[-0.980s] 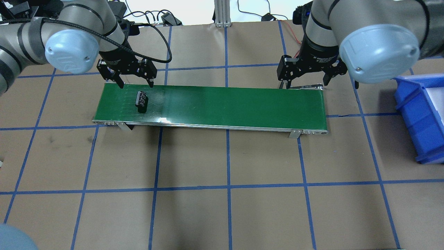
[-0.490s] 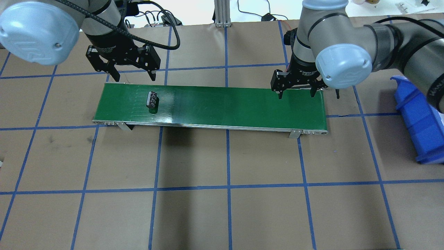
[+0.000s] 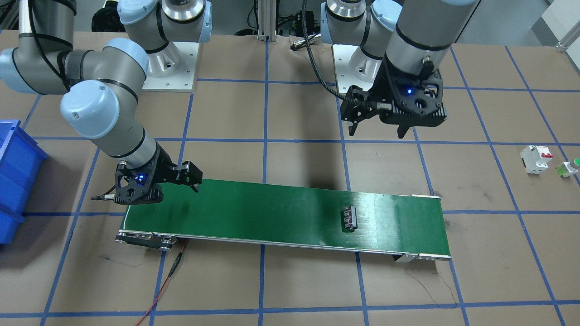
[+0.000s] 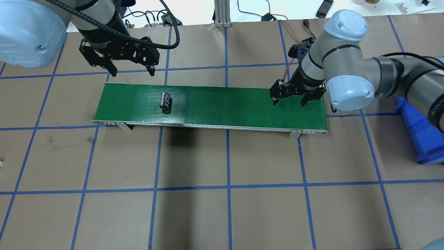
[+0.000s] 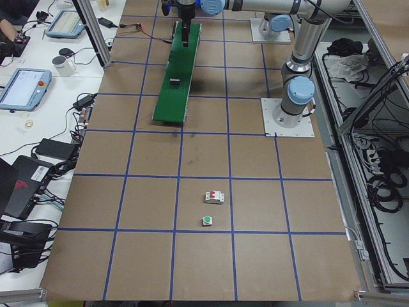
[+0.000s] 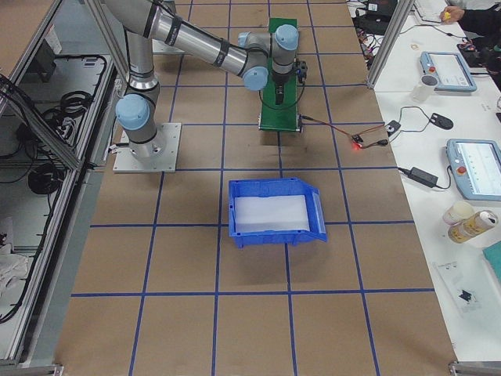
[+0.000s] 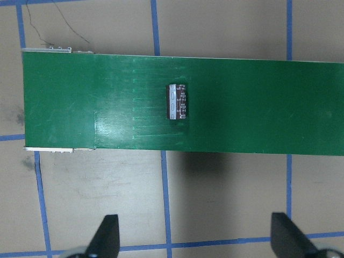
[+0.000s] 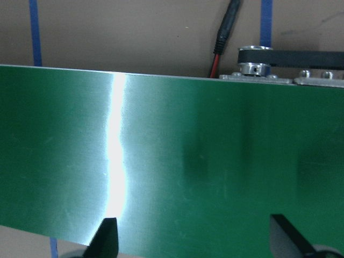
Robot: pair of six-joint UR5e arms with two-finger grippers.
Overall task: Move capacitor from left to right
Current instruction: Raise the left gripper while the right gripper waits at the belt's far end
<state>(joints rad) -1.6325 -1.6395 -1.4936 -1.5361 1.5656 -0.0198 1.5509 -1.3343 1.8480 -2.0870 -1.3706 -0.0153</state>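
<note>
The capacitor, a small black cylinder with pale stripes, lies on its side on the green conveyor belt, in its left part. It also shows in the front view and the left wrist view. My left gripper is open and empty, raised behind the belt's left end, apart from the capacitor. My right gripper is open and empty, low over the belt's right end; its wrist view shows only bare belt between the fingers.
A blue bin stands on the table to the right of the belt. A white circuit breaker and a green push button lie far out on the left side. A red cable runs from the belt's motor end.
The capacitor has travelled to the right along the belt. My left gripper has pulled back and up from it. My right gripper has come down over the belt's right end.
</note>
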